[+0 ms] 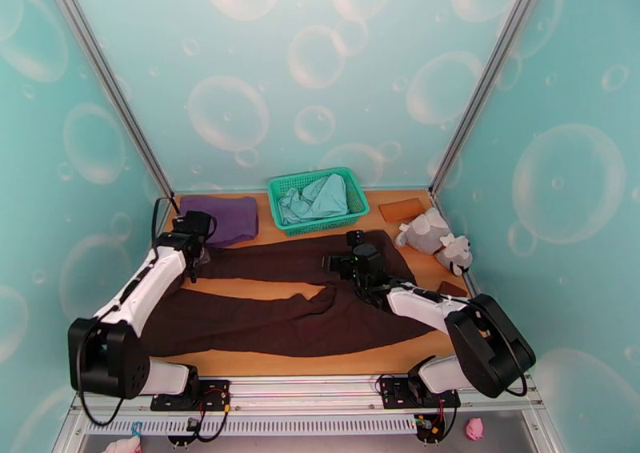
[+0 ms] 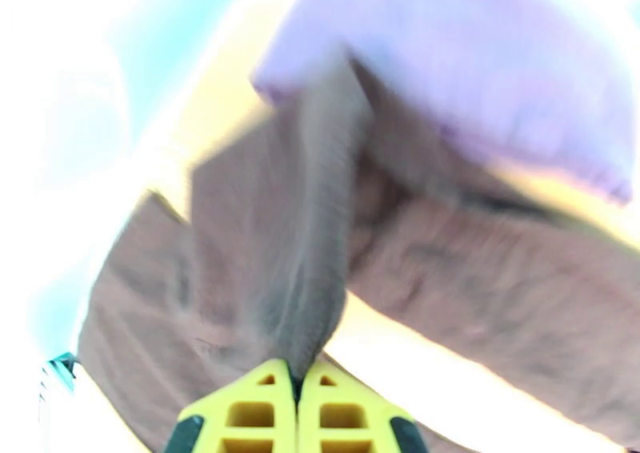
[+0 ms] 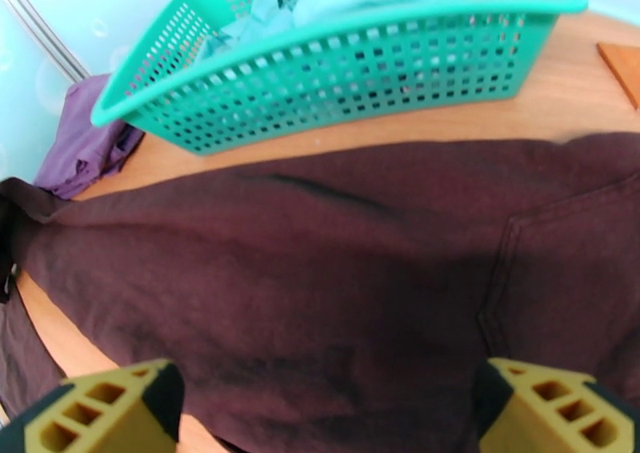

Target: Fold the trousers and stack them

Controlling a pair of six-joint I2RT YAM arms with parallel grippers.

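- My left gripper is pinching a raised fold of the trousers; the yellow fingers are pressing together on the cloth at the bottom centre of the left wrist view.
- In the top view my left gripper is sitting at the left end of the upper leg, left of centre in the frame.
- The trousers are lying flat across the middle of the counter, two legs running toward the left of the frame, the waist end toward the right under my right arm.
- My right gripper is standing wide, one finger at each lower corner of the right wrist view, hovering over the dark fabric and gripping nothing.
- In the top view my right gripper is hanging over the waist end, just right of centre.
- A green mesh basket is sitting at the back centre, just beyond the trousers, holding a pale teal garment.
- A purple cloth is lying folded at the back left, just beside the upper leg end.
- A grey plush toy is resting at the right edge, and a small brown block is lying just in front of it.
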